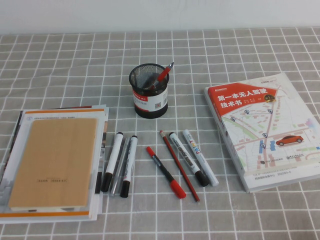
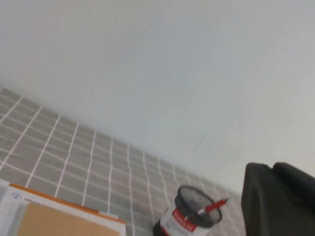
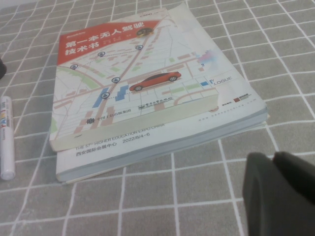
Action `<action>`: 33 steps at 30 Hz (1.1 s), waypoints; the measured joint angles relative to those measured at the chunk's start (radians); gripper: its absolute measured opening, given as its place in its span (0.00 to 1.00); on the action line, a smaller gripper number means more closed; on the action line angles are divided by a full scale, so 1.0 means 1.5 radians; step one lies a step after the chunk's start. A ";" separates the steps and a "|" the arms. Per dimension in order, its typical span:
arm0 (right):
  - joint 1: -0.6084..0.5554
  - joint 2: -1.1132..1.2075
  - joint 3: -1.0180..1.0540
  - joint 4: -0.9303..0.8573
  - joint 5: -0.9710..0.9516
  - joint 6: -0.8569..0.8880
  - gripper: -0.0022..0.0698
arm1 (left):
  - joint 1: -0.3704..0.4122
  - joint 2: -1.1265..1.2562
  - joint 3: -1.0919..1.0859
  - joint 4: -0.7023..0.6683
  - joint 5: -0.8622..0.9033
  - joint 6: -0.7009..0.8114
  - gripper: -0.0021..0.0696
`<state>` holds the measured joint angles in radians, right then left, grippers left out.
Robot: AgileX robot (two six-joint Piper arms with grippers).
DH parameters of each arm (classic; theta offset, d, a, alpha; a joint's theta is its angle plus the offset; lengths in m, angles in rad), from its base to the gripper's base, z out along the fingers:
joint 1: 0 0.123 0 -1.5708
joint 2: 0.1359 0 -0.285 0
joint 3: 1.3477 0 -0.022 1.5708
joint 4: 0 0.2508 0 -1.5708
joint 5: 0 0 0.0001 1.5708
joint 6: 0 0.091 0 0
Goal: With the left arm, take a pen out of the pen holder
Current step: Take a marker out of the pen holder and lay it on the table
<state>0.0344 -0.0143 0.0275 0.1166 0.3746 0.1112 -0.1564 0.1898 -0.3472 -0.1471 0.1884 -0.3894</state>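
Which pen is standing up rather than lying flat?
The red pen leaning in the black mesh pen holder; the others lie flat on the table. Left gripper, shut, hangs above it facing the holder; right gripper hovers beside the book.

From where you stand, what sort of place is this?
Probably a study desk staged for robot practice: a mesh pen holder holding a red pen, loose markers and a textbook on checked cloth. The left gripper hangs high at the table's left; the right gripper hovers near the textbook.
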 joint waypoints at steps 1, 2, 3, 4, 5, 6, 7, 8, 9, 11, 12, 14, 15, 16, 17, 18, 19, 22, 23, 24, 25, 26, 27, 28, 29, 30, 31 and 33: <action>0.000 0.000 0.000 0.000 0.000 0.000 0.01 | -0.015 0.039 -0.029 0.006 0.022 0.027 0.03; 0.000 0.000 0.000 0.000 0.000 0.000 0.01 | -0.026 0.078 -0.057 0.008 0.036 0.049 0.03; 0.000 0.000 0.000 0.000 0.000 0.000 0.01 | -0.039 0.108 -0.078 0.009 0.050 0.077 0.03; 0.000 0.000 0.000 0.000 0.000 0.000 0.01 | -0.057 0.146 -0.104 0.009 0.062 0.105 0.03; 0.000 0.000 0.000 0.000 0.000 0.000 0.01 | -0.072 0.182 -0.129 0.009 0.071 0.134 0.05; 0.000 0.000 0.000 0.000 0.000 0.000 0.01 | -0.088 0.217 -0.154 0.009 0.078 0.160 0.07; 0.000 0.000 0.000 0.000 0.000 0.000 0.01 | -0.101 0.245 -0.174 0.009 0.083 0.180 0.11; 0.000 0.000 0.000 0.000 0.000 0.000 0.01 | -0.116 0.279 -0.197 0.009 0.086 0.202 0.16; 0.000 0.000 0.000 0.000 0.000 0.000 0.01 | -0.129 0.307 -0.214 0.009 0.088 0.215 0.23; 0.000 0.000 0.000 0.000 0.000 0.000 0.01 | -0.156 0.376 -0.257 0.009 0.088 0.236 0.39; 0.000 0.000 0.000 0.000 0.000 0.000 0.01 | -0.165 0.411 -0.278 0.009 0.088 0.241 0.46; 0.000 0.000 0.000 0.000 0.000 0.000 0.01 | -0.181 0.484 -0.324 0.009 0.093 0.247 0.59; 0.000 0.000 0.000 0.000 0.000 0.000 0.01 | -0.184 0.515 -0.343 0.008 0.097 0.248 0.62; 0.000 0.000 0.000 0.000 0.000 0.000 0.01 | -0.185 0.560 -0.373 0.008 0.109 0.248 0.65; 0.000 0.000 0.000 0.000 0.000 0.000 0.01 | -0.186 0.590 -0.393 0.008 0.115 0.249 0.67; 0.000 0.000 0.000 0.000 0.000 0.000 0.01 | -0.186 0.626 -0.418 0.008 0.124 0.251 0.68; 0.000 0.000 0.000 0.000 0.000 0.000 0.01 | -0.186 0.654 -0.437 0.008 0.129 0.254 0.68; 0.000 0.000 0.000 0.000 0.000 0.000 0.01 | -0.186 0.750 -0.498 0.008 0.136 0.278 0.69; 0.000 0.000 0.000 0.000 0.000 0.000 0.01 | -0.186 0.779 -0.516 0.005 0.138 0.289 0.70; 0.000 0.000 0.000 0.000 0.000 0.000 0.01 | -0.186 0.806 -0.534 -0.002 0.139 0.303 0.70; 0.000 0.000 0.000 0.000 0.000 0.000 0.01 | -0.186 0.827 -0.549 -0.009 0.144 0.321 0.70; 0.000 0.000 0.000 0.000 0.000 0.000 0.01 | -0.186 0.852 -0.566 -0.022 0.147 0.341 0.70; 0.000 0.000 0.000 0.000 0.000 0.000 0.01 | -0.187 0.875 -0.585 -0.037 0.154 0.365 0.70; 0.000 0.000 0.000 0.000 0.000 0.000 0.01 | -0.188 0.892 -0.600 -0.051 0.161 0.386 0.70; 0.000 0.000 0.000 0.000 0.000 0.000 0.01 | -0.189 0.913 -0.620 -0.069 0.172 0.416 0.70; 0.000 0.000 0.000 0.000 0.000 0.000 0.01 | -0.191 0.933 -0.641 -0.088 0.186 0.448 0.70; 0.000 0.000 0.000 0.000 0.000 0.000 0.01 | -0.193 0.952 -0.662 -0.110 0.200 0.474 0.70; 0.000 0.000 0.000 0.000 0.000 0.000 0.01 | -0.198 0.990 -0.705 -0.156 0.236 0.533 0.70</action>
<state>0.0344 -0.0143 0.0275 0.1166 0.3746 0.1112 -0.4527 1.6753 -1.4041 -0.3809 0.5422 0.4104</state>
